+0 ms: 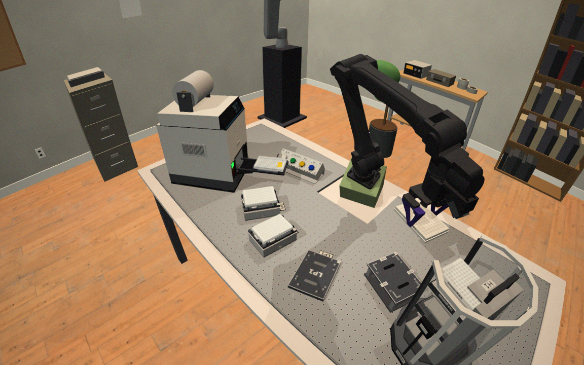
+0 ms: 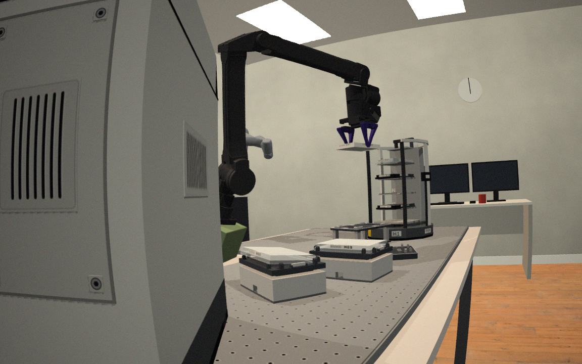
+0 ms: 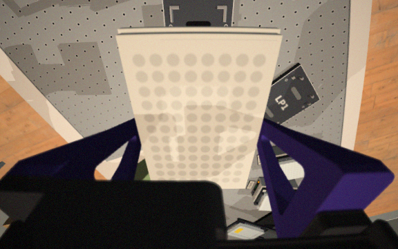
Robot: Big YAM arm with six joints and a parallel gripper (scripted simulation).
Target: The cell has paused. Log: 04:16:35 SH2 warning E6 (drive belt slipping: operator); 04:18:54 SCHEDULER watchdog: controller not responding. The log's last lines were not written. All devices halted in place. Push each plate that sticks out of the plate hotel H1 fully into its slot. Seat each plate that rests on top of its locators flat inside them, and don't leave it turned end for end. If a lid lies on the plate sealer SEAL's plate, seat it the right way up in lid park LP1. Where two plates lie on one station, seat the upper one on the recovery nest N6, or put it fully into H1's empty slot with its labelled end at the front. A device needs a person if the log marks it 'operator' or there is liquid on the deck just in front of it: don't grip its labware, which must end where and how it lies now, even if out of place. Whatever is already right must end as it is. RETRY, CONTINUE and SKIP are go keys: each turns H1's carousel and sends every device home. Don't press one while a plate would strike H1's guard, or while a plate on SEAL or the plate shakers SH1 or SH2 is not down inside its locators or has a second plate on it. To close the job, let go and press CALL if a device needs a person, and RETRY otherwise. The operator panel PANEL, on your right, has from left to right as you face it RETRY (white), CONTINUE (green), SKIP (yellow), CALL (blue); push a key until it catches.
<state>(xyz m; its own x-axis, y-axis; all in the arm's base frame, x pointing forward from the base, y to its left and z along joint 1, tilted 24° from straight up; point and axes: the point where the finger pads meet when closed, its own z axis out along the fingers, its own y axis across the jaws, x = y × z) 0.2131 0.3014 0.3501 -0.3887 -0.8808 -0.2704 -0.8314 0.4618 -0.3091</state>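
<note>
Grey perforated tabletop (image 1: 221,217) runs from the sealing machine (image 1: 198,140) at the far left to the plate tower (image 2: 413,231) at the near right. The machine's tray sticks out with a plate (image 1: 270,164) on it, just beside the button panel (image 1: 303,165). Near those stand two shakers, each carrying a plate: the farther one (image 1: 260,199) and the nearer one (image 1: 272,231), whose plate looks slightly skewed, though I can't tell from here whether it sits down inside its corners.

Further right, the lid park (image 1: 314,274) and the recovery nest (image 1: 394,277) both lie bare.

Right of the arm's green base, the gripper (image 2: 356,142) is clamped across the short width of a white well plate (image 3: 199,104), about midway along its length, level and well above the table. I judge it rides this high to pass over the tower's guard and the stations. The wrist view shows the bare nest straight ahead past the plate's far edge, so I read this as a carry toward that nest. I can't make out which end carries the label.
</note>
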